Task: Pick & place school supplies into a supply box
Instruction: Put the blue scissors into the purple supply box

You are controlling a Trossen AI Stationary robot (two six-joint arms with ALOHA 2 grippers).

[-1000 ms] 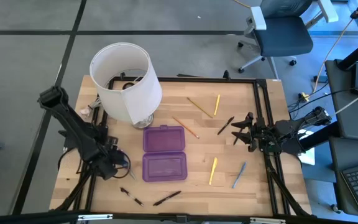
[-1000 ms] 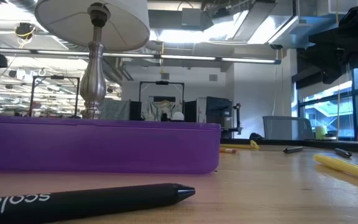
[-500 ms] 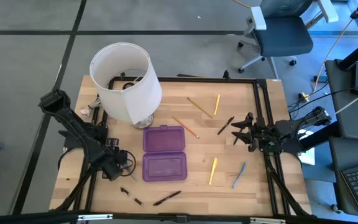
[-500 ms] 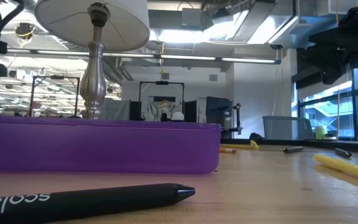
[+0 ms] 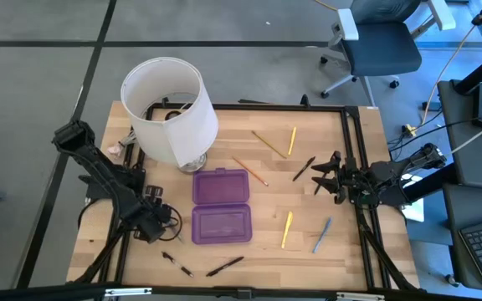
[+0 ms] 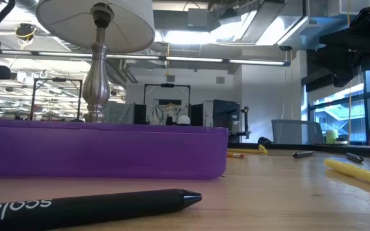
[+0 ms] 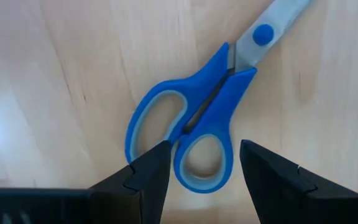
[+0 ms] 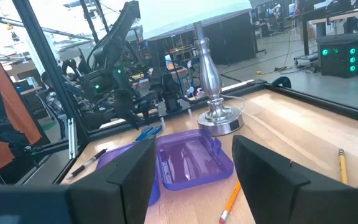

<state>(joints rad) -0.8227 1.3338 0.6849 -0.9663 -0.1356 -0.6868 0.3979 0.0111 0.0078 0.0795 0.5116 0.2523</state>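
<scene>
Jaws about half open on the left gripper point(image 7: 199, 163), straddling the handle loops of the blue-handled scissors point(image 7: 197, 118) flat on the bench point(image 5: 266, 201), not yet pinched. Over at centre right of the high view, right gripper point(image 5: 318, 177) parked above the bench with jaws parted and nothing between them. Purple supply box point(image 5: 221, 206) lying open at centre frame, lid and tray side by side, and looking bare inside as far as the overhead shows. So, early days by the look of it: nothing packed yet. Scattered and waiting: yellow pencil point(image 5: 292, 140) and wooden pencil point(image 5: 268, 143) in the upper middle, another wooden pencil point(image 5: 250, 171) just right of the box, dark marker point(image 5: 303, 169) close to the right gripper, second yellow pencil point(image 5: 287, 229) and grey-blue pen point(image 5: 321, 235) at lower right, two dark pens point(image 5: 225, 266) along the bottom edge. Scissors sitting left of the box at lower left, near it but not touching. White lamp point(image 5: 171, 111) standing at upper left, out of play. Likely first pick under way, everything else still to go.
</scene>
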